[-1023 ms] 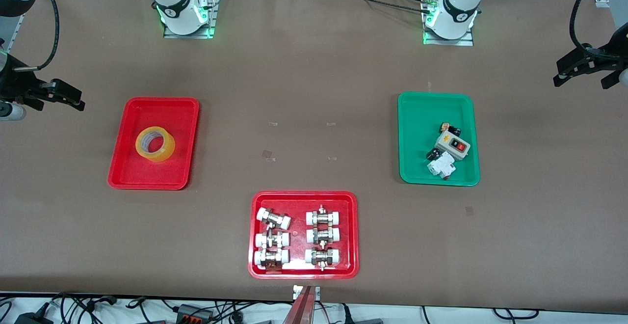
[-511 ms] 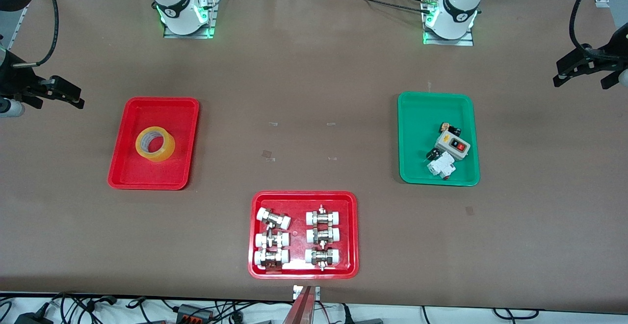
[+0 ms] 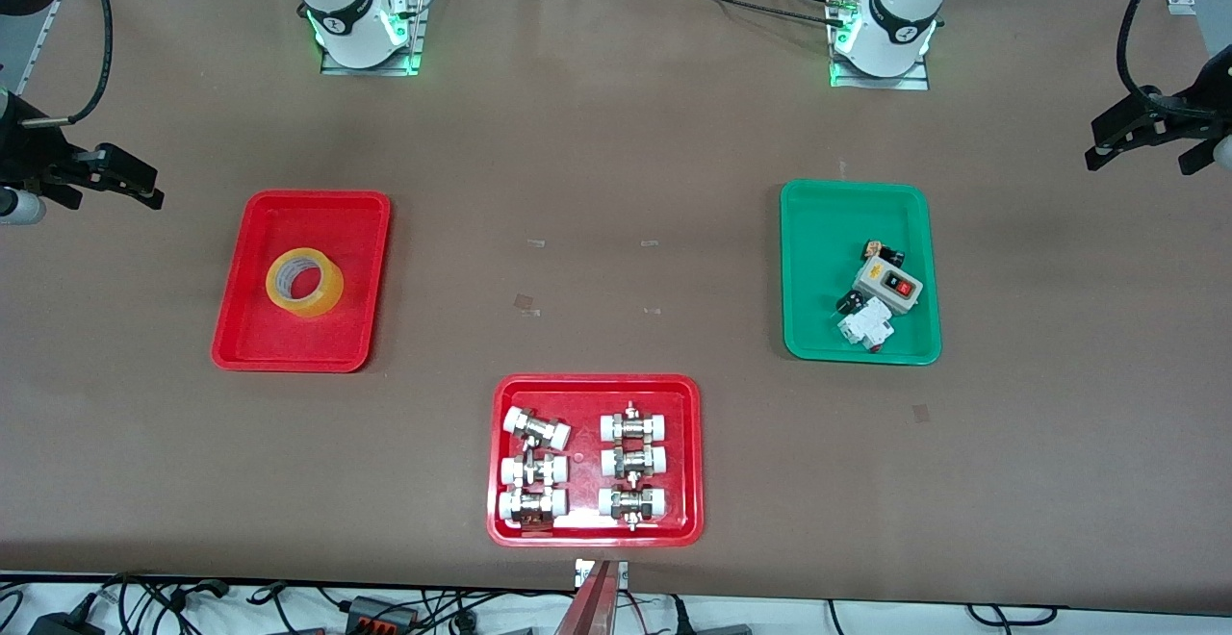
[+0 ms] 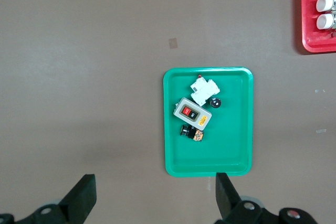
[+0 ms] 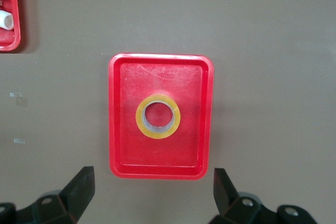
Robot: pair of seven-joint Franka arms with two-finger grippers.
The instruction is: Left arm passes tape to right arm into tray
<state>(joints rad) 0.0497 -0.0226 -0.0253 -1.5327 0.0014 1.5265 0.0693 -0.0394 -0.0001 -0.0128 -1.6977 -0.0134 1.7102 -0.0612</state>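
Observation:
The yellow tape roll [image 3: 332, 291] lies flat in the middle of the plain red tray [image 3: 289, 342], toward the right arm's end of the table. My right gripper [image 3: 106, 178] hangs open and empty, high over the table edge beside that tray. Its wrist view looks down on the tape [image 5: 140, 120] in the tray [image 5: 126, 150], with the open right gripper [image 5: 152, 174] well above them. My left gripper [image 3: 1141, 159] is open and empty, high over the left arm's end of the table. In the left wrist view the gripper [image 4: 153, 182] hangs over bare table.
A green tray [image 3: 818, 231] with a switch box and small electrical parts sits toward the left arm's end; it also shows in the left wrist view [image 4: 210, 156]. A wider red tray [image 3: 691, 462] with several white-capped metal fittings lies nearest the front camera.
My right gripper has drifted a little toward the robots' side of the table. The tape, the trays and the left arm have not moved.

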